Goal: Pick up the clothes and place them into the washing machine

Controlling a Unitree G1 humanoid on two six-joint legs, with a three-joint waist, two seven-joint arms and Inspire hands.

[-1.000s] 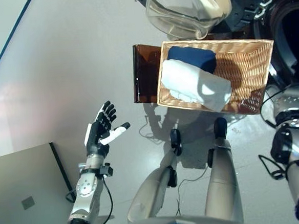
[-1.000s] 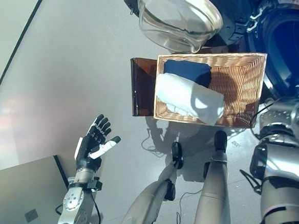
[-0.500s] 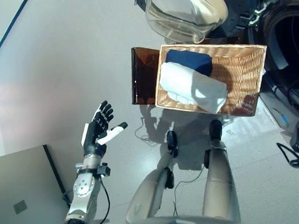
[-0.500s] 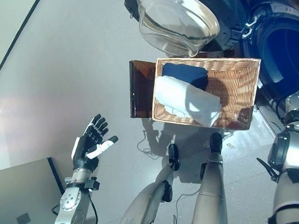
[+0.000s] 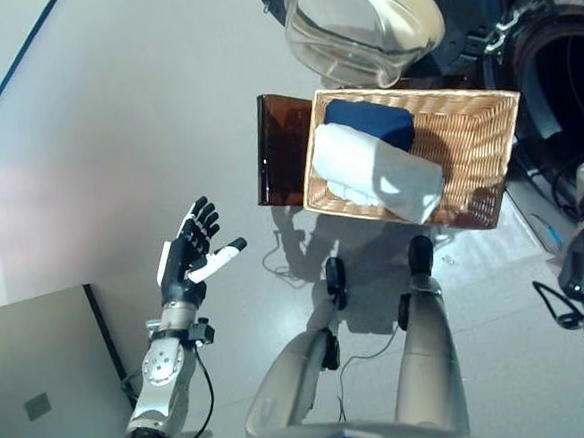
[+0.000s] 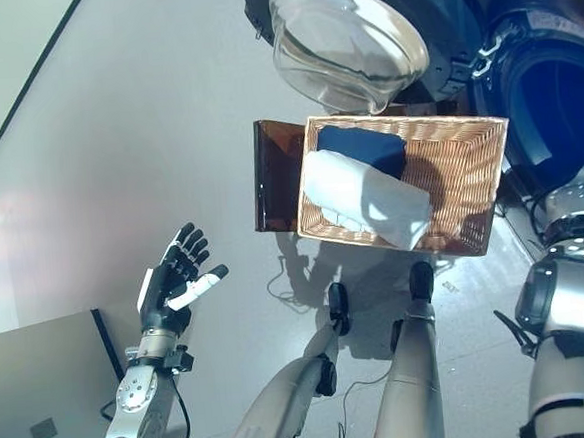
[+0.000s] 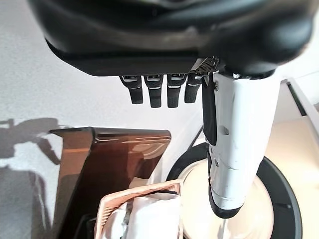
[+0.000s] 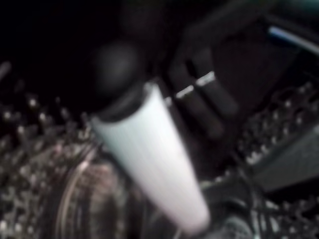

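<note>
The left hand [image 5: 187, 262] hangs over bare floor [image 5: 116, 141] with its fingers straight and spread and its white-covered thumb stuck out sideways, holding nothing. The right hand [image 8: 199, 99] shows only in its own wrist view, inside the dark washing machine drum [image 8: 40, 164]; its fingers look relaxed and nothing is between them and the white thumb.

The clothes lie in a wicker basket [image 5: 476, 126]: a white rolled garment [image 5: 374, 171] lies slantwise across the near part, and a folded navy garment [image 5: 369, 123] sits touching it on the far side. The right end of the basket is bare weave. No writing is legible anywhere.

The basket rests on a brown translucent stand [image 5: 282, 149] whose edge juts out to its left. Just beyond the basket's far rim hangs the washing machine's open glass door [image 5: 363, 19], and the dark washing machine opening [image 6: 554, 100] lies to the right of the basket. The floor to the left is wide and open as far as a grey panel [image 5: 43, 387] at the near left.
</note>
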